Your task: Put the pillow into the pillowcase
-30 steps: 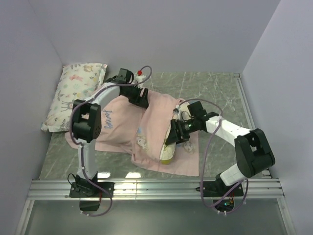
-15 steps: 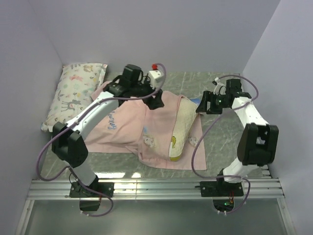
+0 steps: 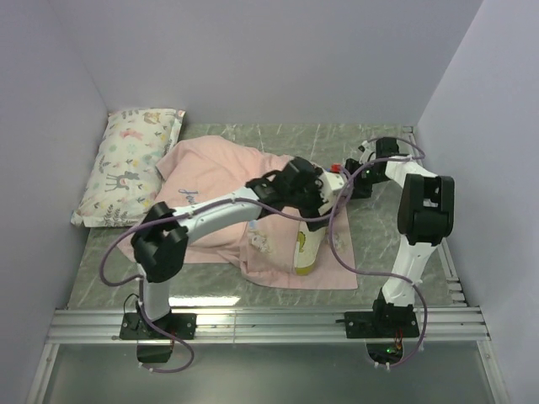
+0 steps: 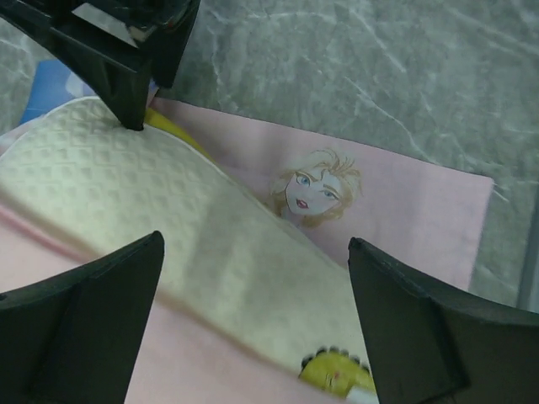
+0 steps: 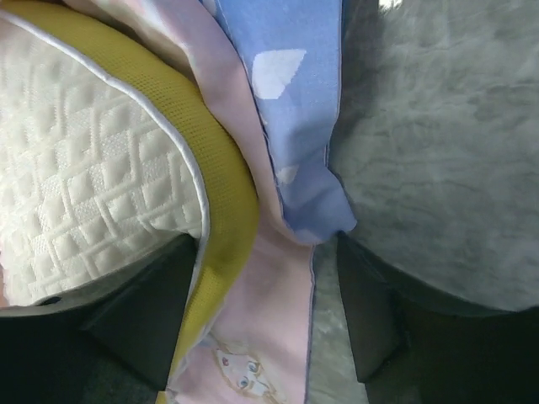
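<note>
While the pillow point(image 3: 305, 251) is lying mostly inside the pillowcase point(image 3: 210, 172), its uncovered edge is running near-to-far directly beneath the left gripper point(image 4: 254, 252), which is hovering with jaws spread; the right gripper point(image 5: 265, 252) is straddling the far corner, unclenched, gripping nothing.

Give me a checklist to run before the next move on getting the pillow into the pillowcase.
1. Pillow fully inside the pillowcase: not ok, its cream face and yellow end lie bare.
2. Left gripper free: ok, jaws wide, hovering over the pillow.
3. Right gripper gripping the pillowcase edge: not ok, jaws apart astride it.
4. Grippers apart from each other: ok, though close.
5. Printed pillow out of the way: ok, lying far left.
</note>
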Controlling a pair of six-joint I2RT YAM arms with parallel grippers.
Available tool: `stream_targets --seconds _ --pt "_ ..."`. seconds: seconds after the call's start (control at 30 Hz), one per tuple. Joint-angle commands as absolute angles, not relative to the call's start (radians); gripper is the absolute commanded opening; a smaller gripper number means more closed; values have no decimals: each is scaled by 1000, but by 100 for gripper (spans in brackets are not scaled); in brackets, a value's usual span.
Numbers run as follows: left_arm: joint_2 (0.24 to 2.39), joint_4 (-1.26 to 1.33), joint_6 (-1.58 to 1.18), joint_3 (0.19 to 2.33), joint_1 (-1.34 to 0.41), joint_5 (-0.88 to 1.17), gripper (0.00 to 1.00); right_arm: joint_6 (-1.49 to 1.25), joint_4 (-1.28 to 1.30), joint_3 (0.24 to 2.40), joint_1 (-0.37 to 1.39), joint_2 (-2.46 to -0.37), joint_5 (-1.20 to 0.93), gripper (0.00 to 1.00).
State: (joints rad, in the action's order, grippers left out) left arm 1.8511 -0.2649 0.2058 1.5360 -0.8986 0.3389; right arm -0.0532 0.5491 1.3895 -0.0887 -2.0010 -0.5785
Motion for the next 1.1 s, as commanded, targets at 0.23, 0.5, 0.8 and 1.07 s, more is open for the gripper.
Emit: stream_targets --seconds 0.23,0.5,0.8,1.07 --pt "2137 -233 185 1674 -989 -201 91 -173 511 1310 -106 -2020 -738 0" --pt "1869 -382 207 1366 -885 128 0 -19 688 1105 -133 -1729 -874 7" --pt "1525 -551 302 1231 -651 624 0 372 631 1076 -146 -1424 -635 97" --pt "1568 -620 291 1312 -575 796 0 509 457 933 41 -1336 -603 99"
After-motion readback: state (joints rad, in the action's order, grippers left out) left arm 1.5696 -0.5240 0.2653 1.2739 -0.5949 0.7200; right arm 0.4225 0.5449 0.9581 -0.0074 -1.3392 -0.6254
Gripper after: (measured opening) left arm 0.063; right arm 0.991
